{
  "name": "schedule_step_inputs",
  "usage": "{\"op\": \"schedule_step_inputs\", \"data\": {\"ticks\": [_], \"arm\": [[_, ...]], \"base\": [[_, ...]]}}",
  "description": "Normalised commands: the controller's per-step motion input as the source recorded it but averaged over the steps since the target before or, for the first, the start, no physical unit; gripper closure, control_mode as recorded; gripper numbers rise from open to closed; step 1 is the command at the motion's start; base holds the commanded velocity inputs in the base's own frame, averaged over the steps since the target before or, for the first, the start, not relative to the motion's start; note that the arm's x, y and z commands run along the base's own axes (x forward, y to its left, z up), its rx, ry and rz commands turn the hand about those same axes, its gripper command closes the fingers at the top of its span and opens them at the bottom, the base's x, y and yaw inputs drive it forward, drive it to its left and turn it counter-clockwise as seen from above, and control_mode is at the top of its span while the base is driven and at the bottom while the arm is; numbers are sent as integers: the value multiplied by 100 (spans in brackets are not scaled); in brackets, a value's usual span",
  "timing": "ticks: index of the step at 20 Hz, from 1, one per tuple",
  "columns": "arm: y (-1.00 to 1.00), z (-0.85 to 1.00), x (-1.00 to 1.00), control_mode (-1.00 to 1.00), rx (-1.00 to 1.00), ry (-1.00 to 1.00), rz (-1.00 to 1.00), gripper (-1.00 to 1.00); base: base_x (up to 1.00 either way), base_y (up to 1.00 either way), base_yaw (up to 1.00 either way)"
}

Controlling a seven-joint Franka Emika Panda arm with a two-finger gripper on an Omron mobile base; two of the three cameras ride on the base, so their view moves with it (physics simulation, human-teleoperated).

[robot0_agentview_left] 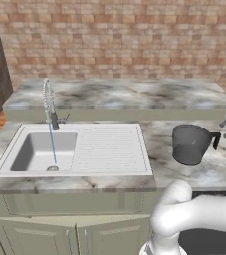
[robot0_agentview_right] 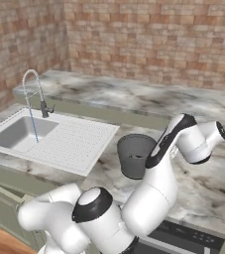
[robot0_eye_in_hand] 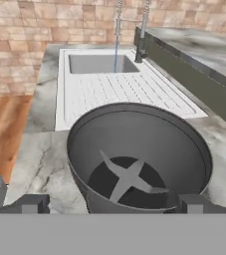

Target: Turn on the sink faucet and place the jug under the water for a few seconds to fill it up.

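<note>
The sink faucet [robot0_agentview_left: 50, 107] stands at the back of the sink [robot0_agentview_left: 109, 149] with its spring neck arched over the basin. A thin blue stream of water [robot0_agentview_left: 51, 144] falls from it to the drain. The dark grey jug [robot0_agentview_left: 190, 144] stands upright on the marble counter, to the right of the draining board and away from the stream. In the hand view my gripper [robot0_eye_in_hand: 112, 204] is open, with both fingertips short of the jug [robot0_eye_in_hand: 139, 154], level with its rim. I look into its wide mouth at a blade on the bottom. The jug [robot0_agentview_right: 134, 155] is partly hidden behind my arm.
A raised marble ledge [robot0_agentview_left: 124, 94] runs behind the sink under a brick wall. The ribbed draining board [robot0_agentview_left: 109, 147] lies between jug and basin. Wooden floor [robot0_eye_in_hand: 0, 134] shows beyond the counter's left end. A dark stove panel [robot0_agentview_right: 188, 238] sits at the counter's right.
</note>
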Motion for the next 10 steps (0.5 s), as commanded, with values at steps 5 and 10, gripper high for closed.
{"op": "schedule_step_inputs", "data": {"ticks": [5, 10], "arm": [[0, -13, 29, -100, -17, 4, 9, -100], [0, -8, 40, -100, -10, 3, 3, -100]], "base": [[0, 0, 0], [0, 0, 0]]}}
